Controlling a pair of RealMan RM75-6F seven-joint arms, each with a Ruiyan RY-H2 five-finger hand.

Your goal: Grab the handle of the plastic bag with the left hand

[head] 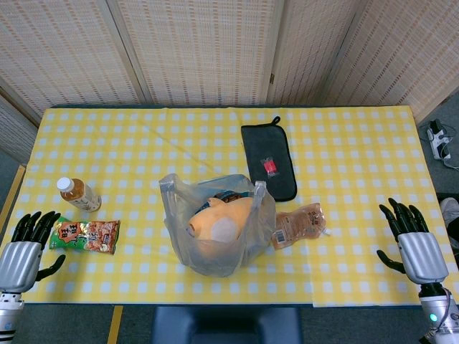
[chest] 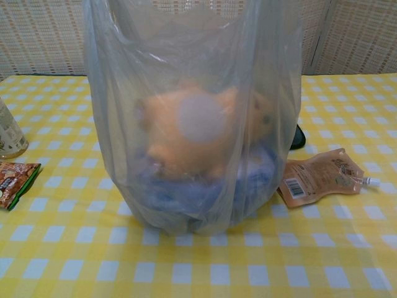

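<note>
A clear plastic bag stands upright near the table's front middle, holding an orange plush toy and something blue beneath it. Its two handles stick up, one on the left and one on the right. In the chest view the bag fills the centre, and its handles are cut off by the top edge. My left hand hovers open at the front left table edge, far from the bag. My right hand is open at the front right edge. Neither hand shows in the chest view.
A tea bottle stands at the left, with a green and orange snack packet in front of it, close to my left hand. A brown drink pouch lies right of the bag. A black case lies behind it on the yellow checked tablecloth.
</note>
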